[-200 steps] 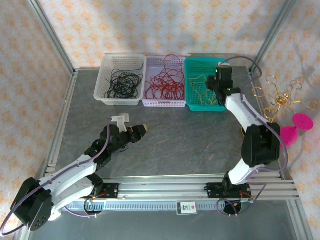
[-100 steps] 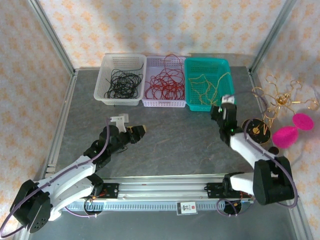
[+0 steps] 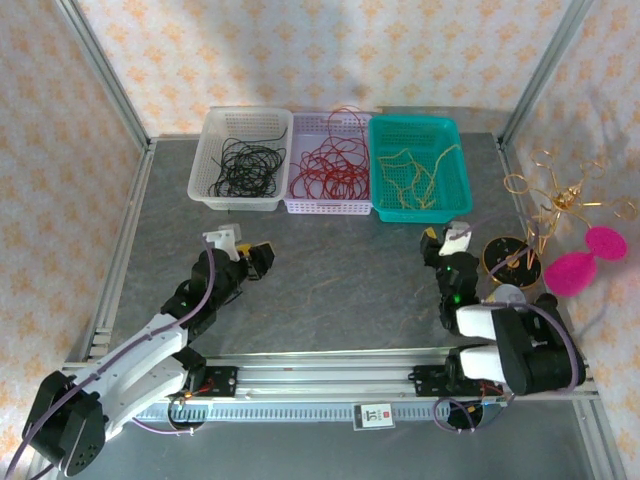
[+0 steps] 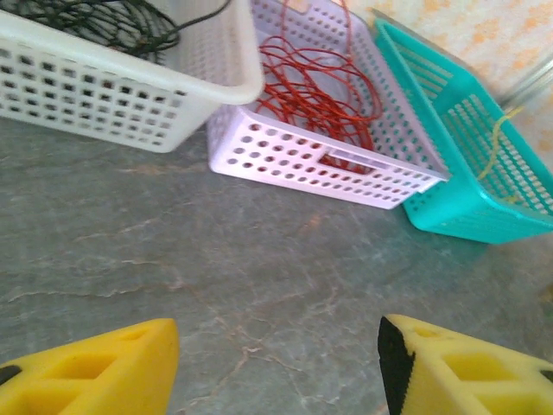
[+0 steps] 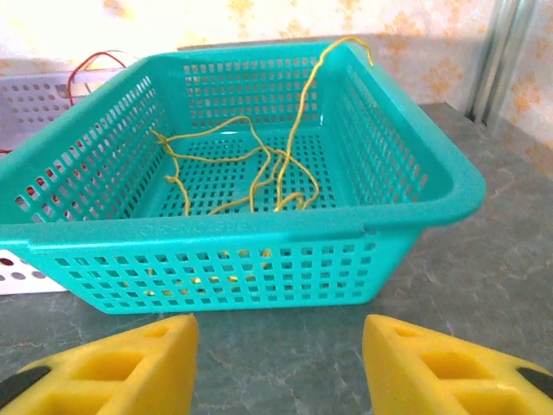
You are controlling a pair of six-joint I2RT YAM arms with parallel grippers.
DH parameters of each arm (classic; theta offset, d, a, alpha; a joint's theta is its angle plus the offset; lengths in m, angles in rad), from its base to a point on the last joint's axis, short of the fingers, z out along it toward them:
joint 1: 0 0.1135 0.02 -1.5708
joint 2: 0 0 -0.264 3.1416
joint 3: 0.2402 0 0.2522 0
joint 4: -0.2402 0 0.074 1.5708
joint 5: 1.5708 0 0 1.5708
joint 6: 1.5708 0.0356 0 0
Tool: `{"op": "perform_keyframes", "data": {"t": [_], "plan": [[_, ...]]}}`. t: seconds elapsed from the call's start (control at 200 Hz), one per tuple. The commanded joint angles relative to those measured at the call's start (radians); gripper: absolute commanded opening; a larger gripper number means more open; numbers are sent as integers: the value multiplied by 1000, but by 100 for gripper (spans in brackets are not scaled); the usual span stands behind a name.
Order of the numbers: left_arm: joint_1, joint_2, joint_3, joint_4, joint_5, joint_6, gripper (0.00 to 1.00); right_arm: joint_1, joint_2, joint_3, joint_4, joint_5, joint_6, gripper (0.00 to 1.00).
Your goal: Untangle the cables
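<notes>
Left gripper [image 4: 276,367]: the yellow fingers [image 4: 95,367] are held apart, and nothing is gripped between them.
Left gripper, place: it is kept low over the near left part of the grey table [image 3: 340,260], turned toward the far baskets.
Right gripper [image 5: 276,363]: the jaws are also held apart and nothing is held.
Right gripper, place: it is found at the near right, close in front of the teal basket [image 5: 259,251], not touching it.
Baskets: three are set side by side in a row at the far edge.
Black cables [image 3: 245,162]: they are coiled inside the white basket [image 3: 207,140], on the left.
Red cables [image 4: 315,86]: they are piled in the lilac basket [image 4: 346,177], in the middle.
Yellow cables [image 5: 259,169]: they are laid loosely in the teal basket, on the right; one strand is raised over the far rim.
Gold wire ornament [image 3: 555,195]: it is placed to the right of the table, well apart from the cables.
</notes>
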Motion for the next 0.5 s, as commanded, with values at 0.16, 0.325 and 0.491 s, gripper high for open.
{"op": "perform_keyframes", "data": {"t": [0.16,0.325,0.491], "plan": [[53,-6,-44,60,-154,108,75,-87,135,8,233,-143,17,55],[98,3,-61,138,-279,226,83,-103,190,69,169,-142,36,58],[188,86,-64,301,-406,275,99,-112,214,98,152,-61,85,100]]}}
